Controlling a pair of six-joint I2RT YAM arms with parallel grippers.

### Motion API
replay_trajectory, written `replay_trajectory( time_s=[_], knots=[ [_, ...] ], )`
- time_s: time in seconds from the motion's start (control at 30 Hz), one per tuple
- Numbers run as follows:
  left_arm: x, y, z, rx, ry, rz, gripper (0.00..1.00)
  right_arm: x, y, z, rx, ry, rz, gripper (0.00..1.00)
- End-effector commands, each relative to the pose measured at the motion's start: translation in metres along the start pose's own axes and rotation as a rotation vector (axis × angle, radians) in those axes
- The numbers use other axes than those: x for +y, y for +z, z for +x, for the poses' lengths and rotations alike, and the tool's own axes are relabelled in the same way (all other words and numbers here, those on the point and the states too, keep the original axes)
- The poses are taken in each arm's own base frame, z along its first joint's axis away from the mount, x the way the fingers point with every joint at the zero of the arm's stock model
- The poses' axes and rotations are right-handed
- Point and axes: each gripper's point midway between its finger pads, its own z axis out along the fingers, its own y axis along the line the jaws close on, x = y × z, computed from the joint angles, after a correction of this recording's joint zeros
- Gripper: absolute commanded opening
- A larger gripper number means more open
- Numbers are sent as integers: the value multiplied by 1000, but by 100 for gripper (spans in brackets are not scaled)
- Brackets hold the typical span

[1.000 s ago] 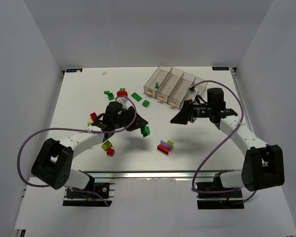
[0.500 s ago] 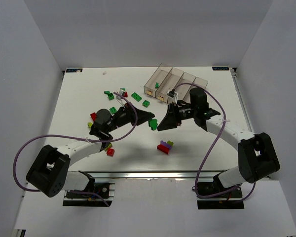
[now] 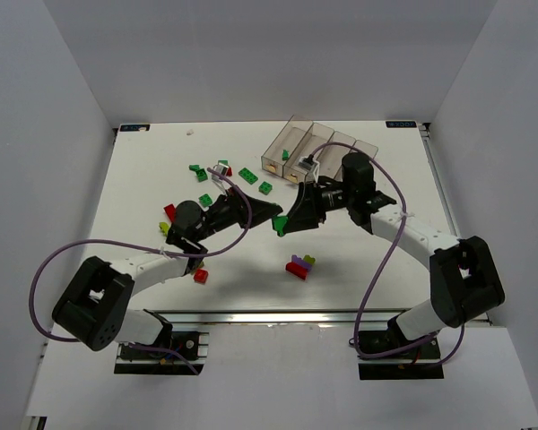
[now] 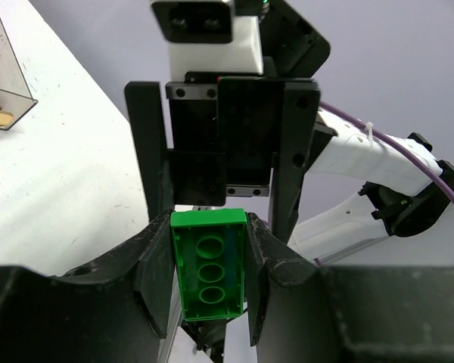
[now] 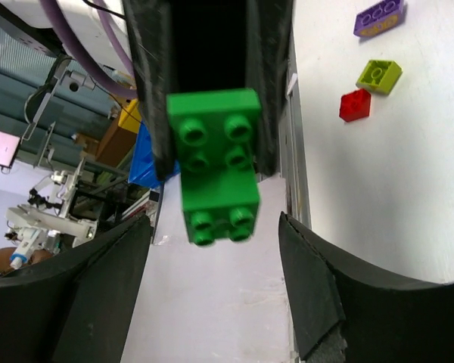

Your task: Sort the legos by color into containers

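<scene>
**Mid-air transfer of a green brick [image 4: 209, 276], read left to right.**

*Left:* the left tool [image 3: 267, 216] pinches the brick by its long sides. The hollow underside faces that tool's own camera, and one end juts past the fingertips.

*Centre:* the free end just enters between the fingers [image 5: 312, 291] of the right tool [image 5: 215, 227]. These are spread, with a clear gap on each side, and neither touches the brick.

*Right:* the bins [image 3: 298, 125] stand behind the right tool, near its wrist. A green piece [image 3: 285, 154] lies in the bin at the left end.

**Risks, judged from this pose**
- (a) Only the protruding end is offered, so the right tool may close on too short a length. A shallow pinch could let the brick pivot or slip out once the left tool lets go.
- (b) If the left tool releases before the right one has pinched firmly, the brick would drop to the table beneath both tools. It could bounce among the loose pieces there.
- (c) The two sets of fingers meet nose to nose. A further advance by either arm could make them collide and knock the brick askew.
- (d) Closing across the studded face rather than flat sides would give an uneven hold.

**Surface and room**
- The table [image 3: 143, 179] is plain white, flat and matt.
- A purple brick [image 5: 378, 17], a yellow-green brick [image 5: 378, 73] and a red brick [image 5: 355, 104] lie on it, below and to the near side of the right tool.
- Blank white panels [image 3: 72, 81] close off three sides.
- Past the table's edge, the right wrist view shows only blurred clutter.
</scene>
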Motion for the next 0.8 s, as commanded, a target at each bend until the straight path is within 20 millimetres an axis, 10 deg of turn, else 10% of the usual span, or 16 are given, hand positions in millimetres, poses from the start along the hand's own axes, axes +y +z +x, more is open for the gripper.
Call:
replay_trajectory(
  time_s=[0.0, 0.43, 0.77],
  knots=[
    [-9, 0, 1, 4, 10, 40, 4, 9, 6, -13, 9, -101, -26, 72],
    [-13, -2, 0, -14, 6, 62, 4, 15, 8, -7, 42, -139, -61, 9],
    [-16, -9, 0, -14, 22, 59, 3, 11, -13, -10, 21, -163, -56, 0]
  ],
)
